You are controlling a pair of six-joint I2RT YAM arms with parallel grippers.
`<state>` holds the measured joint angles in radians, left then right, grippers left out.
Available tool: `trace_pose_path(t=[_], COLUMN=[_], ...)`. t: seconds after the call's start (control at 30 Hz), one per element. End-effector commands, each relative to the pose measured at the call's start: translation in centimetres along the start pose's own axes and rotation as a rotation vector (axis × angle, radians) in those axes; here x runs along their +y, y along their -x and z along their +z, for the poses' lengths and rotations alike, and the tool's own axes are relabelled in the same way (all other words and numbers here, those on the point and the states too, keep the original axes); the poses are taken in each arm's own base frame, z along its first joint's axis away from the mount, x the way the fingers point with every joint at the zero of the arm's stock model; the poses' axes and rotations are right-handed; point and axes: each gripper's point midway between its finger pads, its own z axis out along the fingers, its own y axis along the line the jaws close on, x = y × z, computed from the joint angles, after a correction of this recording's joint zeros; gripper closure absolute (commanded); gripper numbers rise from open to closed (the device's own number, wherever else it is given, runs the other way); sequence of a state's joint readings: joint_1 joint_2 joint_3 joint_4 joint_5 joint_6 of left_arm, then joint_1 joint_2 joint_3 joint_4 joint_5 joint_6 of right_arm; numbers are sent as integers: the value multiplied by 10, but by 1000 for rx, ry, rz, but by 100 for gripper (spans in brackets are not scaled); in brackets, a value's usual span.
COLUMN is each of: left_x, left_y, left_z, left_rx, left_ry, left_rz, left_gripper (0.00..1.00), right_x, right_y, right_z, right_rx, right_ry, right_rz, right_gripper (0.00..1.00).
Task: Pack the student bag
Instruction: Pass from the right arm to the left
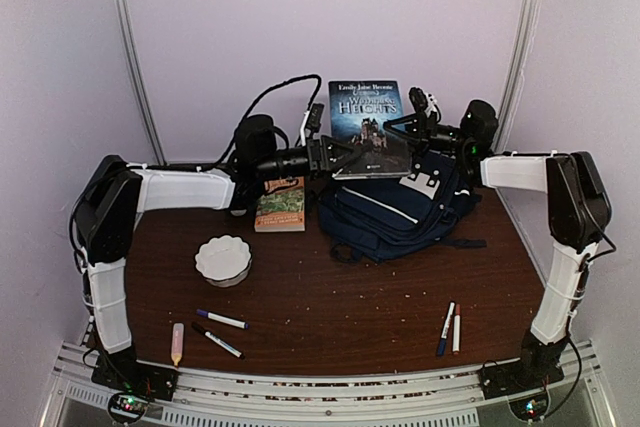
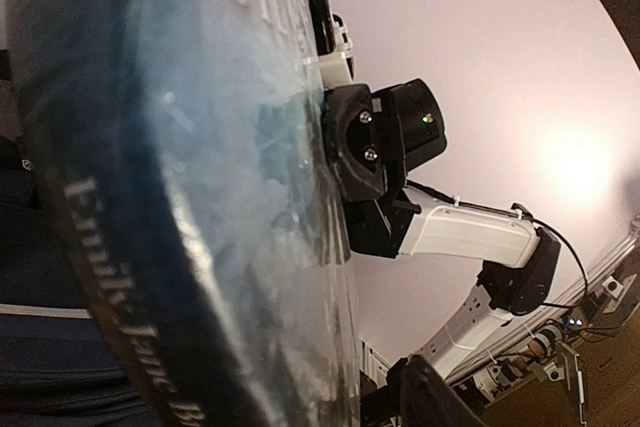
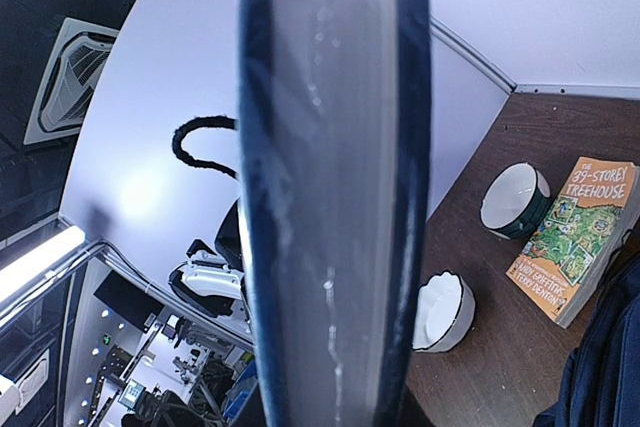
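— We see the top view well. The light is soft and even, and the worktop (image 1: 330, 317) has only faint shadows.
— But the student bag (image 1: 390, 212) near the far edge is so dark that we lose its folds.
— In the left wrist view the book (image 2: 180, 197) is too close. It looks blurry and its cover shines.
— We see a bright glow (image 2: 575, 162) there too.
— In the right wrist view the book is blurry again, a light strip (image 3: 40, 262) glares, and straight lines bend.
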<state>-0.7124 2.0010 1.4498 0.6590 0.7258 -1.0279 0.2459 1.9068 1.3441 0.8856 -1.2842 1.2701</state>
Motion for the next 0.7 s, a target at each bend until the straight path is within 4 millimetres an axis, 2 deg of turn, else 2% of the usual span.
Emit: trace_pose_path(t=[0.0,0.17,0.27,0.4,0.53,0.67], left_x=[-30,-31,-31,-32,-37,-43], left_y=[8,9,8,8,9,14], left_z=[6,7,7,5,0,-9], left_rx=[-12,-11,-1,6,8,-7], left_ry=[-109,-117,-108,-92,-91,-92], left_rz=[57,61,76,97,124,139], left_gripper=[55,71,75,86,99,100], right_x=[30,26,26,27,23,4], right_y=[24,24,24,23,20,17], right_z=[3,3,3,3,1,-11], right_rx=[-59,-56,-59,-57,-46,-51], right_ry=[49,45,42,40,7,-82], right_rz=[-148,-139,-135,-140,-142,-139], right_gripper=[93,92,88,81,70,56])
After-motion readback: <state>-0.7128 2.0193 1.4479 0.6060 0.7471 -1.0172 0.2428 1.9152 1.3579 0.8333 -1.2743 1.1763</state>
